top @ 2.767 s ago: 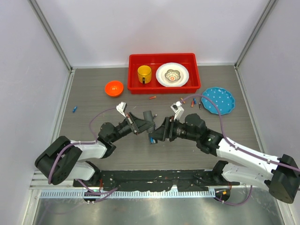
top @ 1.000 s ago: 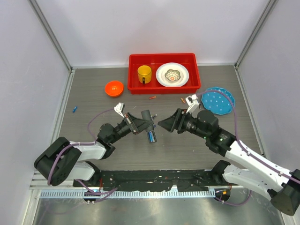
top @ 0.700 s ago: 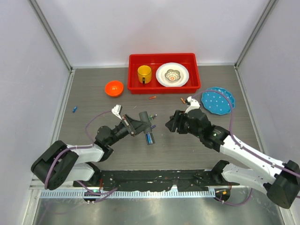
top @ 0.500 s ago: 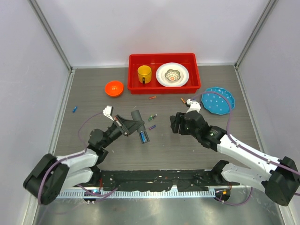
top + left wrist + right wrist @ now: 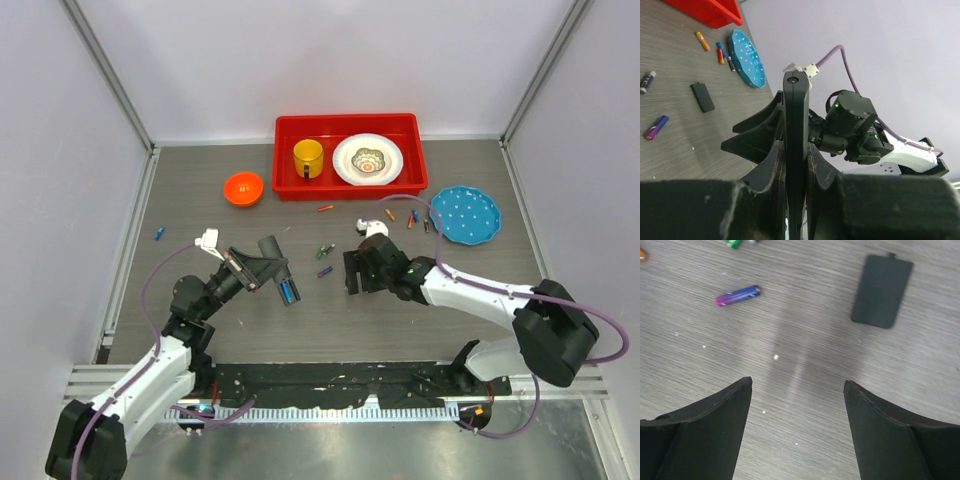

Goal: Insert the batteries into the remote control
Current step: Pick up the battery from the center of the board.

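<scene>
Gripping the remote control (image 5: 794,115) edge-on, the left gripper (image 5: 795,152) is closed. The right gripper (image 5: 797,387) hangs open near a purple battery (image 5: 737,295).

White links (image 5: 470,292), black joints (image 5: 190,298) and jaws, purple cables (image 5: 152,280).

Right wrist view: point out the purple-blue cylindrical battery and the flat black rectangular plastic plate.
Purple-blue cylindrical battery (image 5: 737,295): right wrist view, middle of its body.
Flat black rectangular plastic plate (image 5: 882,291): right wrist view, centre of its top face.
</scene>
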Robot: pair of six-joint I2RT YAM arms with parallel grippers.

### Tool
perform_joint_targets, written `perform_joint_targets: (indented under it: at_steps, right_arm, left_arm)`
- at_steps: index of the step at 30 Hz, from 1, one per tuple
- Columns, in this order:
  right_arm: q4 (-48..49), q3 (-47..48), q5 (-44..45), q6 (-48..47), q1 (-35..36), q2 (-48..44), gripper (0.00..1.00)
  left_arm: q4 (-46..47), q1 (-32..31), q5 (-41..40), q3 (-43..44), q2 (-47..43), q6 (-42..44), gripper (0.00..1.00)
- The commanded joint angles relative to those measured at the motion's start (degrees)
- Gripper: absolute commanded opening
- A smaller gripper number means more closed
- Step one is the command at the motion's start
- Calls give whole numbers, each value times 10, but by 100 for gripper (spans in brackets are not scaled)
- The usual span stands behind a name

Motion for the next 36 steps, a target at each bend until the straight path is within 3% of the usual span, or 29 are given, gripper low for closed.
perform_joint_targets:
  at_steps: [1,17,36]
  right_arm:
    - [55,72,10,-34,21,39,81]
    - [54,194,37,-106,38,231,79]
    - [51,218,31,-123,47,284,75]
  left_arm:
    - [12,13,41,-3,6,-21,0]
    - [33,14,66,-20,-30,-27,0]
    - [46,13,64,-34,-38,-30,0]
